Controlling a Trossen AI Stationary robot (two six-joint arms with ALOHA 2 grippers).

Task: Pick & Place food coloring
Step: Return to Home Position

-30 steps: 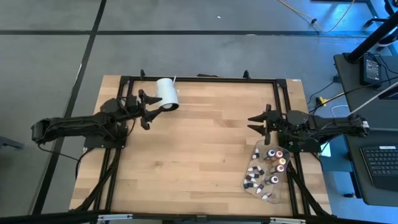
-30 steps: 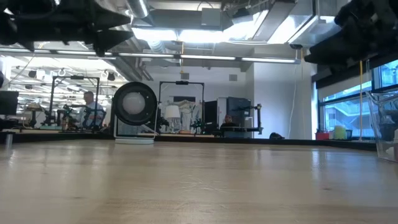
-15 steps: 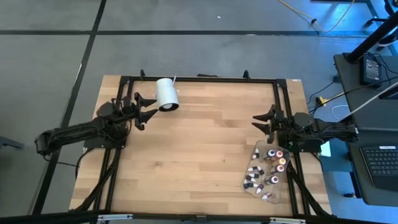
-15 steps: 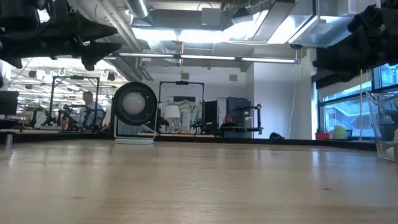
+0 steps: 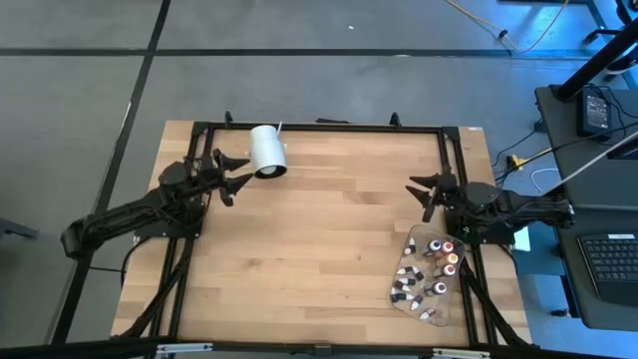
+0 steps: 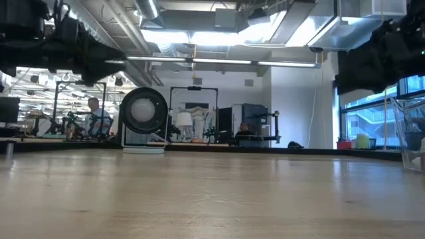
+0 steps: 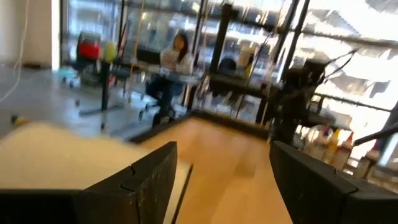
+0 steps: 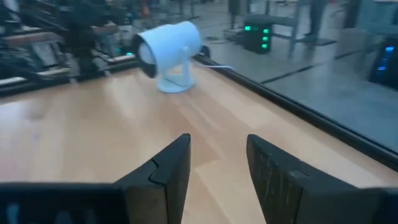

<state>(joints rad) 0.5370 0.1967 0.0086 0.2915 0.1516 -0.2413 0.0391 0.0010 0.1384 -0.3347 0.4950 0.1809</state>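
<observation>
The food coloring (image 5: 429,271), several tiny bottles with red, orange and dark contents, stands in a clear tray (image 5: 395,300) at the table's near right. My right gripper (image 5: 417,188) hovers open just beyond the tray's far end, pointing toward the table's left; in its wrist view (image 8: 217,167) nothing lies between the fingers. My left gripper (image 5: 237,172) hovers open at the far left, beside a white cylinder (image 5: 267,150), with nothing between its fingers (image 7: 227,180).
The white cylinder on its small foot (image 8: 168,50) stands at the far left of the wooden table (image 5: 319,249). A black frame (image 5: 319,127) runs along the table's edges. The tray's clear wall (image 6: 406,129) shows at the right in the low view.
Both arms have folded back toward their own sides of the table and sunk a little. My left gripper has swung slightly toward the left edge, and my right gripper has drawn back toward the right edge and turned a little. Neither has opened or shut.
</observation>
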